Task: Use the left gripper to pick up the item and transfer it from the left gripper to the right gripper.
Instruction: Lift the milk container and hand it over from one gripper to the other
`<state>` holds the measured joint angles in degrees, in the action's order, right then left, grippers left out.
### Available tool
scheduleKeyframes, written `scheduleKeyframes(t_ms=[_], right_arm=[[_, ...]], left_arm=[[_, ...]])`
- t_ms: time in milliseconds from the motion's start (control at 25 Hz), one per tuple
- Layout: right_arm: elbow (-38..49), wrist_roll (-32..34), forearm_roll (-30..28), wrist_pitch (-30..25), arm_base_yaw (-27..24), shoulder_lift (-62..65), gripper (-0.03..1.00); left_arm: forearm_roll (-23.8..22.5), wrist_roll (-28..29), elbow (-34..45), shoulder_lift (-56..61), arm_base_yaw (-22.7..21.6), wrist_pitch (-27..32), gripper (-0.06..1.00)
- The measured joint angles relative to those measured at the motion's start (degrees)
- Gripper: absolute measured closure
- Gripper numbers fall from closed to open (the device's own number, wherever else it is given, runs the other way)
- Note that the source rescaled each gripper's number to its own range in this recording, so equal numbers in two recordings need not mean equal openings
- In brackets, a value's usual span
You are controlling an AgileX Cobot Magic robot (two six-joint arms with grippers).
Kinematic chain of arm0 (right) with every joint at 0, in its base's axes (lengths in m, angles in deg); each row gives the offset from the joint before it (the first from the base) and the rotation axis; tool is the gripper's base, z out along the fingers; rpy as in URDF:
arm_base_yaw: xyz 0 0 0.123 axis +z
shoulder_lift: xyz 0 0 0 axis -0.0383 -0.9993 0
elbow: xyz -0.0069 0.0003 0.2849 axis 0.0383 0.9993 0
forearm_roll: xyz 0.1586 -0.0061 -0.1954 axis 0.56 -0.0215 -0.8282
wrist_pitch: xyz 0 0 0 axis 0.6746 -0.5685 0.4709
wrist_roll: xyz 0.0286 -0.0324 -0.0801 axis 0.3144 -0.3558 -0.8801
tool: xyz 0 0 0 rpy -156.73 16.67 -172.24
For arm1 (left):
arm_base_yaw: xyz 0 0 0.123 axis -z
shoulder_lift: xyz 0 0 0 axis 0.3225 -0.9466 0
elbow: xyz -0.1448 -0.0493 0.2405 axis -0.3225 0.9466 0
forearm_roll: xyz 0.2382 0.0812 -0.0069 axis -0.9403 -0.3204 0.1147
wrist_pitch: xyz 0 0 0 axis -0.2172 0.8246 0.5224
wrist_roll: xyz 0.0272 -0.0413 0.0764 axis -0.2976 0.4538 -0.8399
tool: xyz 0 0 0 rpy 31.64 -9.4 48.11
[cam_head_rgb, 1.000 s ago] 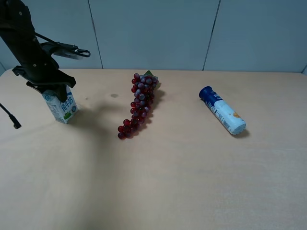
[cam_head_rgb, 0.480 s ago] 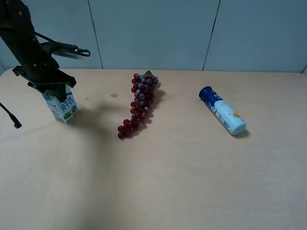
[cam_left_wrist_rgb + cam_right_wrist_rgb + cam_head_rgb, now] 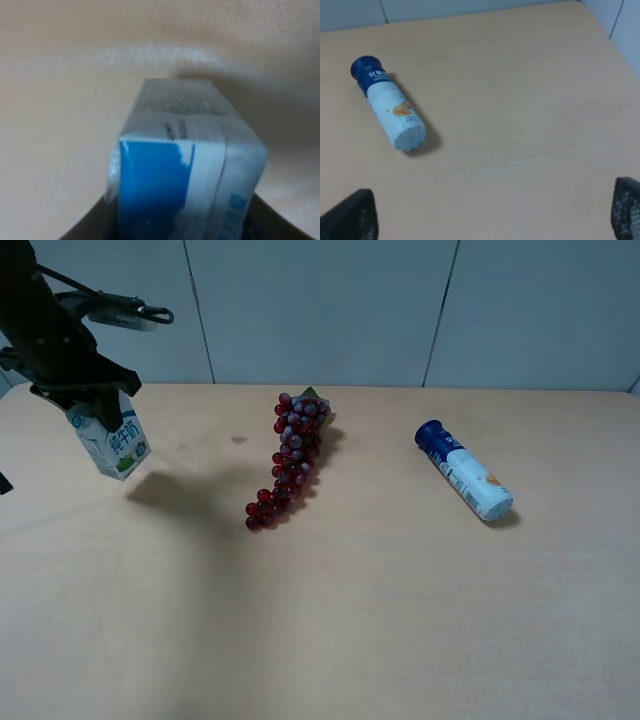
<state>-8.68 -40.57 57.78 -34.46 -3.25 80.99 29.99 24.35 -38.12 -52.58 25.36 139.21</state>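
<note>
The white-and-blue milk carton hangs tilted above the table at the far left, with its shadow on the table below it. My all-black left gripper is shut on the carton's top. In the left wrist view the carton fills the space between my dark fingers, with the table well below it. My right gripper is out of the high view. In its wrist view its two fingertips stand far apart, open and empty, over bare table.
A red grape bunch lies mid-table. A white-and-blue tube lies at the right, also in the right wrist view. A grey panelled wall runs behind the table's back edge.
My left gripper has risen and shifted left with the carton, lifting it off the table. The grapes and tube have not moved.
</note>
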Motion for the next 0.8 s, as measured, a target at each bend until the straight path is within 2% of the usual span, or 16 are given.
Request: scheduleKeyframes(t_ms=[240, 360, 640, 800], right_arm=[[0.0, 0.0, 0.0, 0.0, 0.0, 0.0, -0.03], [0.0, 0.0, 0.0, 0.0, 0.0, 0.0, -0.03], [0.0, 0.0, 0.0, 0.0, 0.0, 0.0, -0.03], [0.0, 0.0, 0.0, 0.0, 0.0, 0.0, -0.03]], left_arm=[[2.95, -0.14, -1.57, 3.65, 0.0, 2.93, 0.94], [7.13, -2.11, -1.97, 4.93, 0.0, 3.47, 0.94], [26.86, -11.67, -2.04, 5.09, 0.0, 4.58, 0.94], [35.64, -16.38, -2.04, 5.09, 0.0, 5.32, 0.94]])
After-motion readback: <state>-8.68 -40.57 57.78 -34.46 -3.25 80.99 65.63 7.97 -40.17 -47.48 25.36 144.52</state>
